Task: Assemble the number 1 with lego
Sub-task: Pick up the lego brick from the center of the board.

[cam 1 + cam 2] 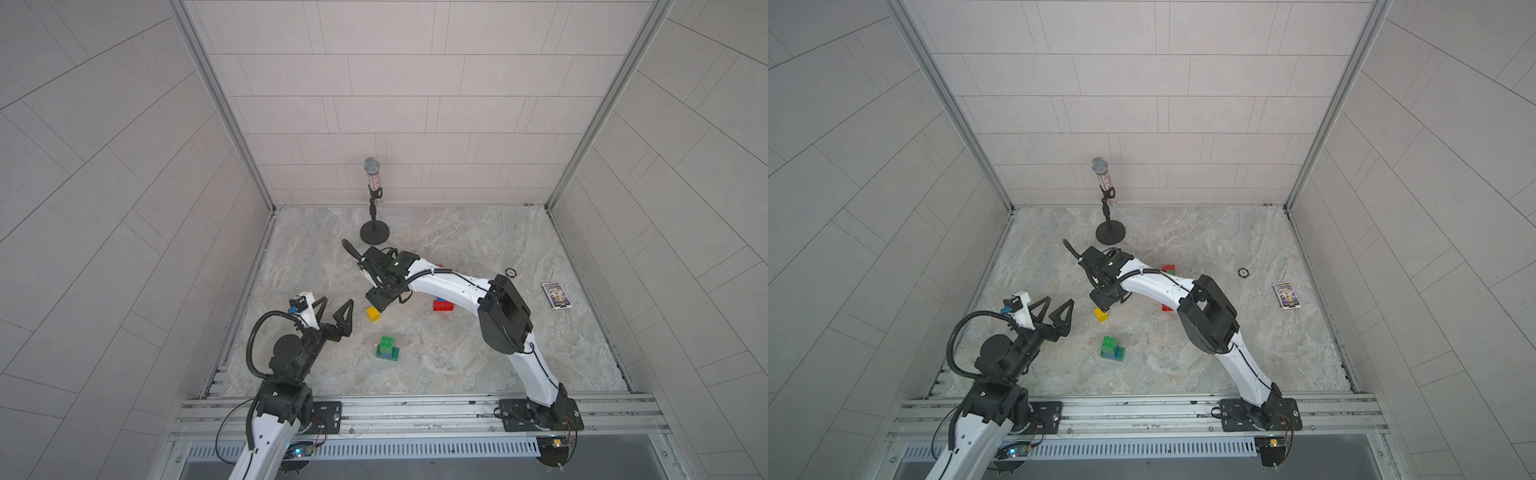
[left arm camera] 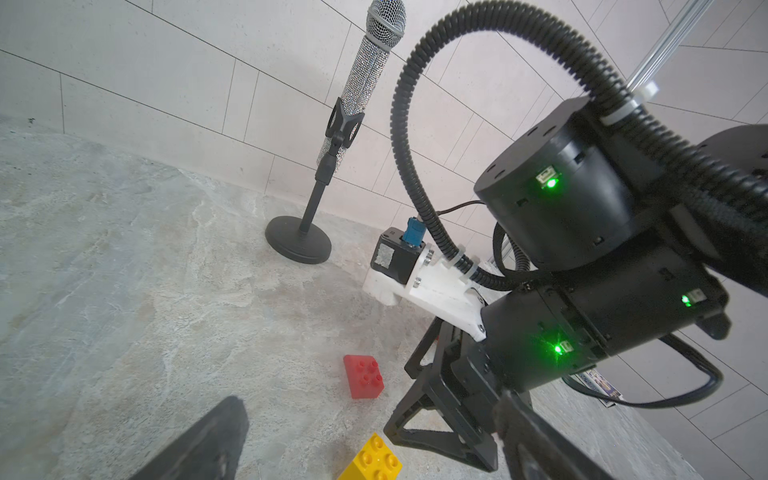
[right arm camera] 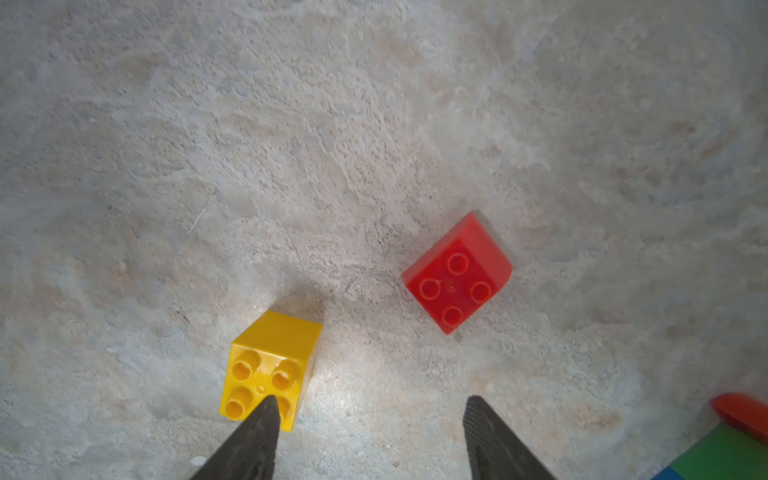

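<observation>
Right wrist view is filled by the matt, marbled surface point(image 3: 374, 124), on which the glossy yellow brick point(image 3: 270, 365) is seen studs-up beneath one fingertip of the right gripper point(image 3: 370, 405) rather than between the two. Its jaws are held part-way apart with nothing between them, so a sideways shift toward the brick is judged necessary before it can be gripped. No long axis is offered by this squarish brick; its flat sides are turned slightly askew to the closing line. A small red brick point(image 3: 457, 276), one side curved, lies apart from it. In a top view the left gripper point(image 1: 338, 305) is seen farther off, jaws spread wide and empty, and a green and blue stack point(image 1: 387, 348) stands clear of both.
</observation>
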Motion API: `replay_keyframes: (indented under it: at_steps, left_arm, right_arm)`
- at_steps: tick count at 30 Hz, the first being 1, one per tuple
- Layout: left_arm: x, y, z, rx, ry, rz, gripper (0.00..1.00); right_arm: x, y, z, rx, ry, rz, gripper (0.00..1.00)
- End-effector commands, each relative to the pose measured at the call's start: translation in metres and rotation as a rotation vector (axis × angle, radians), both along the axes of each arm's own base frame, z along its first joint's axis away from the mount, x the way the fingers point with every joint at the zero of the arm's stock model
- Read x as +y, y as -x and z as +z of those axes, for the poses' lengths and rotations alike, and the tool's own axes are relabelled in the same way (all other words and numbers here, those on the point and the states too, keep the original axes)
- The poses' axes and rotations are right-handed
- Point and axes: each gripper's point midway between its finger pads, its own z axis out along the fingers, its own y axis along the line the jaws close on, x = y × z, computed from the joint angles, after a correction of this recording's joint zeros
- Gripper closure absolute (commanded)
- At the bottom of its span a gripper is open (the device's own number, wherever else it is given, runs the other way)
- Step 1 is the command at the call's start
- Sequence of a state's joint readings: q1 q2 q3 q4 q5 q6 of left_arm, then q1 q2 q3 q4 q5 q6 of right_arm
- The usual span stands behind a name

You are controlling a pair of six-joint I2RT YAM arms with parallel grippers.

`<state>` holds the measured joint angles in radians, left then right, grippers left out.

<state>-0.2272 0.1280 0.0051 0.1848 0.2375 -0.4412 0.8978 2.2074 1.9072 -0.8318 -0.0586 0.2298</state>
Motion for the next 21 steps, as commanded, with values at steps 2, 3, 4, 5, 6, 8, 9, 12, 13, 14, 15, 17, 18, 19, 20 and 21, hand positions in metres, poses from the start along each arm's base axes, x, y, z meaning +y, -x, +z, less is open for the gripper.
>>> replay_keyframes:
  at_steps: [2,3,4,5,6,8,9,12,13,14,15,17,18,19,20,21]
  left_arm:
    - [0.001,0.0,-0.004,-0.002,0.006,0.006,0.0]
    - [0.001,0.0,-0.004,-0.003,0.006,0.007,0.0]
    - [0.001,0.0,-0.004,-0.003,0.006,0.008,0.0]
    - [0.001,0.0,-0.004,-0.003,0.006,0.008,0.0]
    - [0.001,0.0,-0.004,-0.004,0.006,0.008,0.0]
    - [0.001,0.0,-0.004,-0.003,0.006,0.008,0.0]
    - [0.001,0.0,-0.004,-0.002,0.006,0.007,0.0]
    - [0.001,0.0,-0.004,-0.002,0.006,0.006,0.0]
    - [0.001,0.0,-0.004,-0.001,0.005,0.007,0.0]
    - [0.001,0.0,-0.004,-0.002,0.006,0.007,0.0]
    - [0.001,0.0,-0.004,-0.002,0.006,0.008,0.0]
    - [0.001,0.0,-0.004,-0.002,0.006,0.006,0.0]
    - [0.001,0.0,-0.004,-0.003,0.006,0.005,0.0]
    - [0.001,0.0,-0.004,-0.003,0.006,0.007,0.0]
    - [0.001,0.0,-0.004,-0.003,0.006,0.006,0.0]
    - [0.001,0.0,-0.004,-0.002,0.006,0.007,0.0]
  right_arm:
    - [0.009,0.006,-0.002,-0.011,-0.013,-0.027,0.29]
    - [0.012,0.008,-0.003,-0.007,-0.02,-0.025,0.29]
    - [0.015,0.008,-0.004,-0.004,-0.027,-0.024,0.29]
    - [0.018,0.01,-0.006,0.001,-0.03,-0.019,0.3]
    - [0.021,0.011,-0.007,0.002,-0.035,-0.018,0.3]
    - [0.026,0.012,-0.008,0.005,-0.048,-0.014,0.3]
    - [0.029,0.014,-0.01,0.009,-0.052,-0.011,0.3]
    - [0.034,0.015,-0.015,0.021,-0.053,-0.01,0.3]
    - [0.035,0.015,-0.017,0.023,-0.052,-0.01,0.3]
    - [0.036,0.015,-0.019,0.027,-0.05,-0.011,0.3]
    - [0.037,0.015,-0.021,0.03,-0.05,-0.013,0.3]
    - [0.038,0.015,-0.025,0.035,-0.042,-0.016,0.31]
    - [0.038,0.015,-0.027,0.038,-0.038,-0.019,0.31]
    - [0.038,0.014,-0.03,0.041,-0.031,-0.02,0.31]
    - [0.038,0.014,-0.031,0.041,-0.026,-0.02,0.32]
    - [0.037,0.014,-0.032,0.04,-0.022,-0.022,0.33]
